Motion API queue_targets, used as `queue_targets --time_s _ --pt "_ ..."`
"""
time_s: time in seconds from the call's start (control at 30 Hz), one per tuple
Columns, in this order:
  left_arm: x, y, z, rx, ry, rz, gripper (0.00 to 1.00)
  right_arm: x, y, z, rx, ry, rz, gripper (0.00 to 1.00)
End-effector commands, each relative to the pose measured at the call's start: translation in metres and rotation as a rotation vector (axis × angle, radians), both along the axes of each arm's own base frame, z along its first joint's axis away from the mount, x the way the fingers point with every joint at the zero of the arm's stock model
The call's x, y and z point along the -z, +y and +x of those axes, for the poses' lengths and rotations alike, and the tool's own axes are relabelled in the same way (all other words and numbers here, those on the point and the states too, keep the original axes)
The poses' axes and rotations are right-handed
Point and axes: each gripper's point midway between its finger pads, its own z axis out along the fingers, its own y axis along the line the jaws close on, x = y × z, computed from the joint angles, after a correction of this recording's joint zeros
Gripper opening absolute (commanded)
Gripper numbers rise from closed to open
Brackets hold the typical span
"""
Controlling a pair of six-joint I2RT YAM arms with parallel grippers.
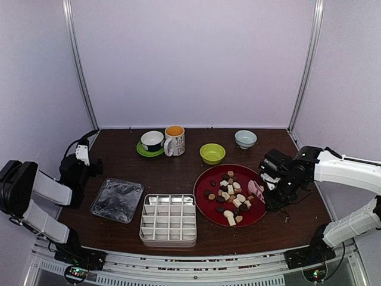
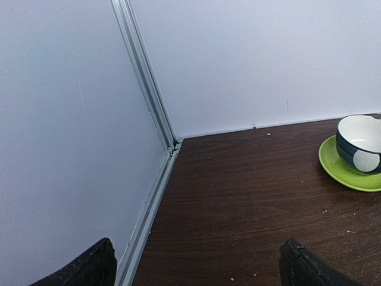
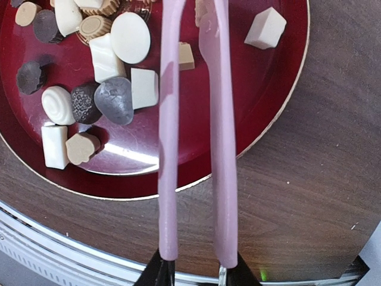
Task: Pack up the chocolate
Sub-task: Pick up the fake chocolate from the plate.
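Note:
The chocolate (image 1: 231,199), several dark, tan and white pieces, lies on a red plate (image 1: 250,173) right of centre. An empty white compartment tray (image 1: 169,219) stands at the front centre. My right gripper (image 1: 275,189) is shut on pink tongs (image 1: 256,190) at the plate's right edge. In the right wrist view my gripper (image 3: 193,271) holds both tong arms (image 3: 169,119), which reach over the plate (image 3: 250,107) and its chocolate (image 3: 113,98). The tong tips are out of frame. My left gripper (image 1: 83,156) is open and empty (image 2: 199,268) by the left wall.
A clear plastic lid (image 1: 116,200) lies left of the tray. Along the back stand a cup on a green saucer (image 1: 152,142), also in the left wrist view (image 2: 360,146), a mug (image 1: 174,140), a green bowl (image 1: 212,153) and a pale blue bowl (image 1: 245,139).

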Motion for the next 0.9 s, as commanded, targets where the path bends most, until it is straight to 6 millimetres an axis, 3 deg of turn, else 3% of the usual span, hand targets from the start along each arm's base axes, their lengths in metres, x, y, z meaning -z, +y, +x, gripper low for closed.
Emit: queue_targets --time_s 0.0,0.87 --pt "-0.013 0.004 0.004 -0.016 -0.042 -0.002 0.98 -0.014 0.000 0.019 -0.004 -0.084 -0.025 0.28" --pt "-0.012 0.005 0.003 -0.016 -0.041 -0.002 0.98 0.001 -0.004 0.033 -0.038 -0.088 -0.128 0.33"
